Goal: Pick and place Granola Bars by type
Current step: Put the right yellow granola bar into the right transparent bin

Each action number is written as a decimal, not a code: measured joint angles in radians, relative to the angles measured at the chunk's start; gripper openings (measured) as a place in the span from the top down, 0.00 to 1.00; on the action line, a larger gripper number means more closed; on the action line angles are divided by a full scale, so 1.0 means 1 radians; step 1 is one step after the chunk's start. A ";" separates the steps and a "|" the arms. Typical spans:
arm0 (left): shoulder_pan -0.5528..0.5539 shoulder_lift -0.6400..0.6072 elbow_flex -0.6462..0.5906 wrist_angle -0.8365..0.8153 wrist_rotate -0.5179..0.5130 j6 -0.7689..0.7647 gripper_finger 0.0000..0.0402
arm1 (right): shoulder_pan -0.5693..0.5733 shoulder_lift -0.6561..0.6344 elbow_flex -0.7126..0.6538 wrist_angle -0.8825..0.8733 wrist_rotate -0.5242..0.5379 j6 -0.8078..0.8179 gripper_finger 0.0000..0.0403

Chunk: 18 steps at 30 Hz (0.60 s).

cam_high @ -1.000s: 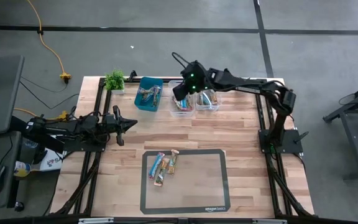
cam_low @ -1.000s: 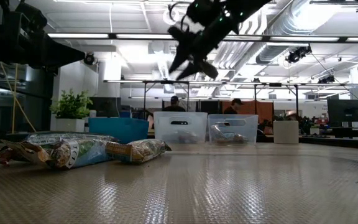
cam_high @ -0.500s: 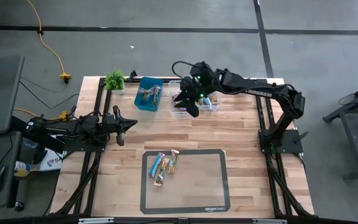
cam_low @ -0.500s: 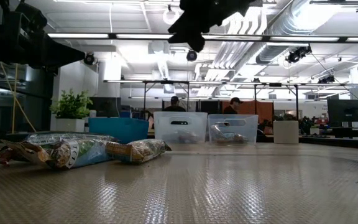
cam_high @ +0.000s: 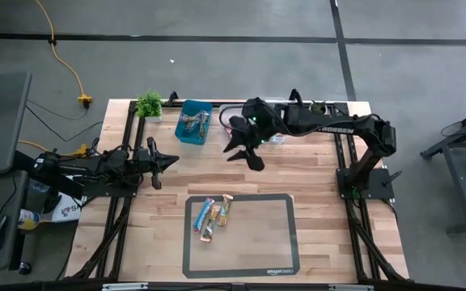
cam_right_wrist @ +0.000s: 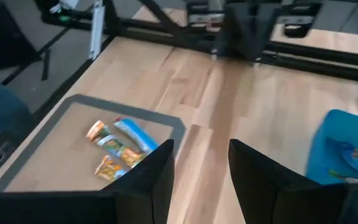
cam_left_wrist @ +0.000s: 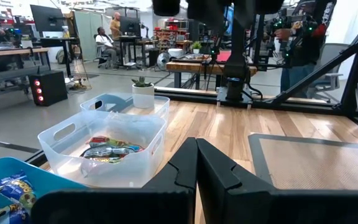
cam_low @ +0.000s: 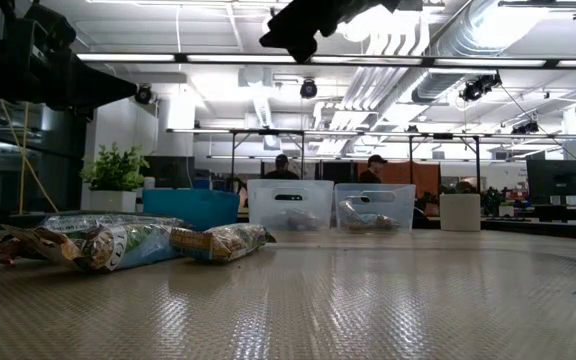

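Three granola bars [cam_high: 213, 215] lie flat on the grey-bordered mat, toward its left end; they also show in the low view [cam_low: 118, 242] and the right wrist view [cam_right_wrist: 120, 149]. More bars sit in the teal bin [cam_high: 194, 121] and in a clear bin [cam_left_wrist: 107, 149]. My right gripper [cam_high: 245, 153] hangs open and empty above the bare wood between the bins and the mat, high in the low view [cam_low: 303, 22], with its fingers spread in the wrist view [cam_right_wrist: 201, 167]. My left gripper [cam_high: 167, 162] waits shut at the table's left side [cam_left_wrist: 197, 168].
Two clear bins [cam_low: 290, 205] [cam_low: 373, 207] stand beside the teal bin [cam_low: 190, 207] along the far edge; my right arm covers part of them from above. A small potted plant [cam_high: 149, 103] stands at the far left corner. People sit in the room beyond the table.
My right gripper has moved from above the clear bins toward the table's near edge and the mat, rising out of the top of the low view. The bars on the mat have stayed where they were.
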 joint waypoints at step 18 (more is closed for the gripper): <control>0.000 0.000 0.000 0.000 0.000 0.000 1.00 | 0.205 0.033 0.006 -0.028 0.318 -0.035 0.66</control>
